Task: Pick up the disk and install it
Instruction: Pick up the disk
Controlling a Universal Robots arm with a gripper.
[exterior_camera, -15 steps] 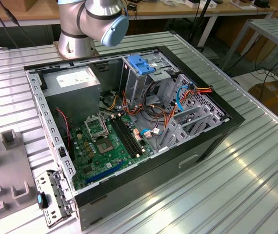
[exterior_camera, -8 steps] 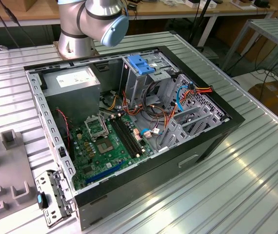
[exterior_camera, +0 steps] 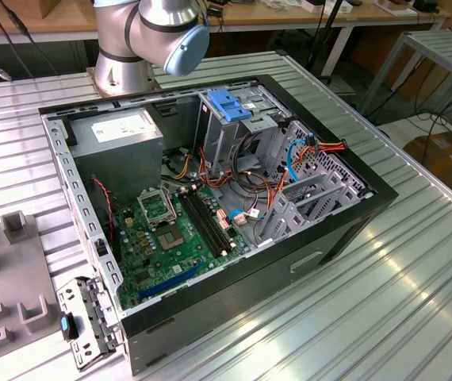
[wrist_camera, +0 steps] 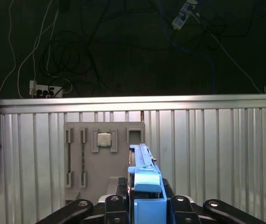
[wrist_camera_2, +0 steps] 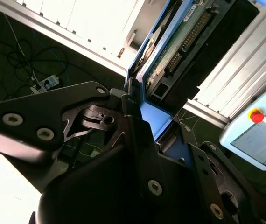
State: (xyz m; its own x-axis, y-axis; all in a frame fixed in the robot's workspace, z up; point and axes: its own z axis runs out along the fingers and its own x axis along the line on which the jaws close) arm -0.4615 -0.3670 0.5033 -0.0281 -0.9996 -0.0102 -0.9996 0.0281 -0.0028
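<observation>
Holding, item one: the disk (wrist_camera: 144, 179), edge-on, blue-railed, pinched between my gripper's (wrist_camera: 147, 205) jaws, grey parts tray (wrist_camera: 77, 158) beyond it. Item two: open computer case (exterior_camera: 234, 309), blue latch (exterior_camera: 227, 105) at one o'clock from the motherboard (exterior_camera: 178, 230) in the exterior view.

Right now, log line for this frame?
gripper: shut on disk | disk: held clear of table | case: open | install: not done

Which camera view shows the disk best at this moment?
The second wrist view: the disk shows its broad circuit-board face and blue rails, held in the gripper. The first wrist view shows the disk edge-on.
</observation>
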